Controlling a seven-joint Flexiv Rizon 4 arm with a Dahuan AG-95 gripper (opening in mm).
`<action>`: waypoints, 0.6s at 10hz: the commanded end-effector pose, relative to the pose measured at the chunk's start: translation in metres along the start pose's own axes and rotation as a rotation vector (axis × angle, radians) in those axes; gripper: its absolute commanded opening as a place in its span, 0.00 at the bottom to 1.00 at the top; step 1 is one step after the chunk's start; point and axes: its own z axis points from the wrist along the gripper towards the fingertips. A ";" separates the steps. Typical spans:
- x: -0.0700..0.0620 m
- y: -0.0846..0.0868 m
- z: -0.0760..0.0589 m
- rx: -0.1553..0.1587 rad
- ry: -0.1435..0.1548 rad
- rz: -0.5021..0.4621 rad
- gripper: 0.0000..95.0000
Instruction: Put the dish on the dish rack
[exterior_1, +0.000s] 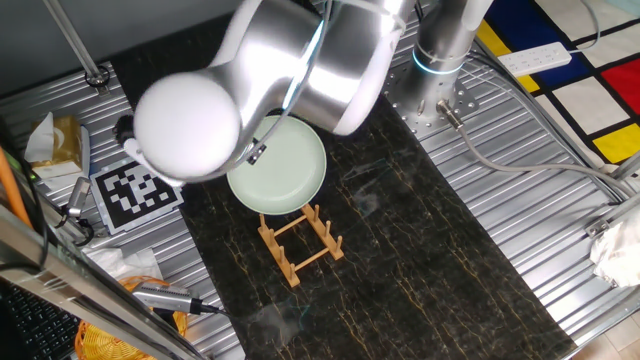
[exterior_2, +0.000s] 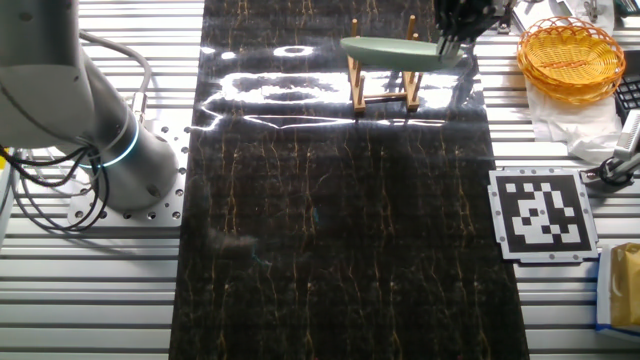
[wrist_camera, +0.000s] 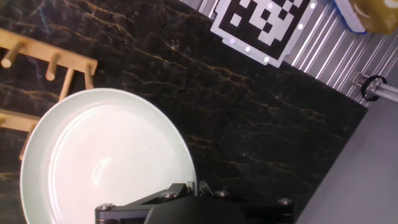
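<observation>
1. Mint-green dish (exterior_2: 392, 51): held level above the dish rack (exterior_2: 383, 80), gripper (exterior_2: 452, 40) pinching its rim at 3 o'clock in the other fixed view.
2. Fingers: clenched on the rim.
3. Risk: flat dish rides on the pegs or slips sideways unless tilted upright; thin edge grip may pivot.
4. One fixed view: arm hides the grip; rack (exterior_1: 300, 243) sits at 6 o'clock of dish (exterior_1: 285, 170).
5. Hand view: dish face (wrist_camera: 106, 162), pegs at 10 o'clock; height unreadable.
</observation>
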 end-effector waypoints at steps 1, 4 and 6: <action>-0.005 0.003 0.000 -0.009 0.010 0.007 0.00; -0.005 0.003 0.001 -0.024 -0.025 0.006 0.00; -0.005 0.003 0.001 -0.008 -0.022 -0.002 0.00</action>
